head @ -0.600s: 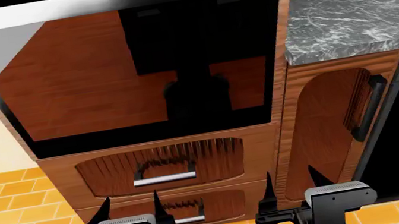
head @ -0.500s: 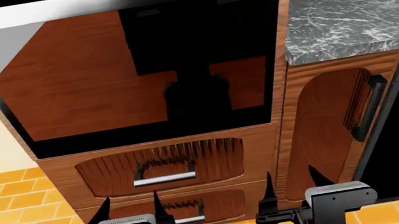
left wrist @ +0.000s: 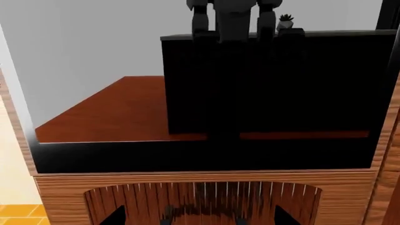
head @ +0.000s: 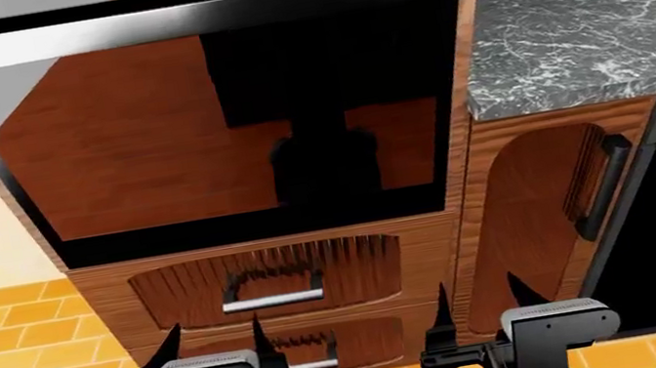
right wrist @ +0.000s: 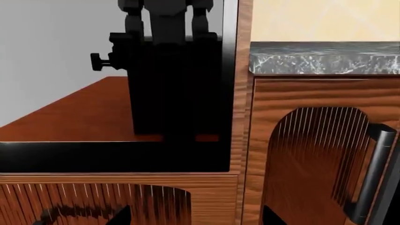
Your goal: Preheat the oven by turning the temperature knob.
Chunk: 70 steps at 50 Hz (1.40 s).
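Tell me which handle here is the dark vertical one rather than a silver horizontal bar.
The cabinet door handle right of the oven, under the marble counter. The oven's long bar and upper drawer pull are silver and horizontal.

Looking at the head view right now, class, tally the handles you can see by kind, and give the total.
Long silver bar handle on the glossy black oven door: 1
Small silver drawer handles on the ribbed wooden drawers: 2
Dark vertical bar handle on the arched wooden cabinet door: 1
Total: 4
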Available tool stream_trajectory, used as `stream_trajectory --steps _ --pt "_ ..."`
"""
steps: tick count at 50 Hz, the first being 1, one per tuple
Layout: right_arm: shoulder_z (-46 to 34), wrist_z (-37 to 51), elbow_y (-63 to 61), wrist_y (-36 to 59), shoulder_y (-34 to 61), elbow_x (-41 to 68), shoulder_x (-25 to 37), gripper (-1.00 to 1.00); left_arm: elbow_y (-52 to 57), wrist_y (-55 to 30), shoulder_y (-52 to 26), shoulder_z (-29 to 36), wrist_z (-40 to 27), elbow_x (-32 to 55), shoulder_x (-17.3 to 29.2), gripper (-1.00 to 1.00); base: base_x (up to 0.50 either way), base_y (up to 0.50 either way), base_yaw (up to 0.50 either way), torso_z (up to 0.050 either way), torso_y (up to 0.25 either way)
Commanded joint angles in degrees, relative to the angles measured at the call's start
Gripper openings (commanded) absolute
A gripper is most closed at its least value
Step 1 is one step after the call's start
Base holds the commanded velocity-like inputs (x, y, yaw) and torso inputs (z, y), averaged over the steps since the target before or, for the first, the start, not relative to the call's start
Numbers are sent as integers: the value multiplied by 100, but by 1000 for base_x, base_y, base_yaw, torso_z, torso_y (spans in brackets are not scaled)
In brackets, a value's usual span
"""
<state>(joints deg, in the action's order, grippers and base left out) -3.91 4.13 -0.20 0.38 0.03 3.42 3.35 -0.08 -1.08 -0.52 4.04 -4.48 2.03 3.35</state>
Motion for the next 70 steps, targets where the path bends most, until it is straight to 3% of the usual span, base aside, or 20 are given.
stream_trajectory --steps 1,31,34,39,42,43,46,47,51,56,61,70 --pt "-112 113 -2 35 13 118 93 100 5 -28 -15 125 -112 87 101 100 0 0 0 50 62" --pt "-312 440 64 -41 61 229 246 100 -27 -25 -71 381 -251 291 292 100 0 0 0 50 52" --pt "-181 527 -144 -787 -87 297 211 100 252 133 21 360 -455 80 359 100 0 0 0 21 13" --pt "-336 647 -2633 707 -476 399 485 100 2128 -492 536 113 -602 196 609 100 0 0 0 0 0" --pt "-203 881 -4343 2117 -398 783 598 100 3540 -872 893 -98 -728 120 810 100 0 0 0 0 0" --pt "156 996 -4912 2927 -270 1642 514 100 4025 -1236 927 -112 -720 47 923 100 0 0 0 0 0" --pt "282 1294 -5735 3796 36 1942 733 100 5119 -2031 817 -260 -796 14 1021 100 0 0 0 0 0" --pt "537 1713 -5975 4253 254 2775 896 100 5554 -2391 711 -344 -795 68 1071 100 0 0 0 0 0" --pt "-1095 4460 -5979 2534 1144 4828 3415 100 5840 -2671 510 -713 -760 440 1132 100 0 0 0 0 0" --pt "-3997 6379 -5979 789 3252 5021 5211 100 5915 -2833 449 -780 -737 533 1241 100 0 0 0 0 0" --pt "-5344 7041 -5978 143 4441 5089 5672 100 5902 -3041 517 -772 -720 541 1358 100 0 0 0 0 0" --pt "-8756 8105 -5978 -833 7381 4758 5860 100 5760 -2757 586 -714 -769 573 1359 100 0 0 0 0 0"
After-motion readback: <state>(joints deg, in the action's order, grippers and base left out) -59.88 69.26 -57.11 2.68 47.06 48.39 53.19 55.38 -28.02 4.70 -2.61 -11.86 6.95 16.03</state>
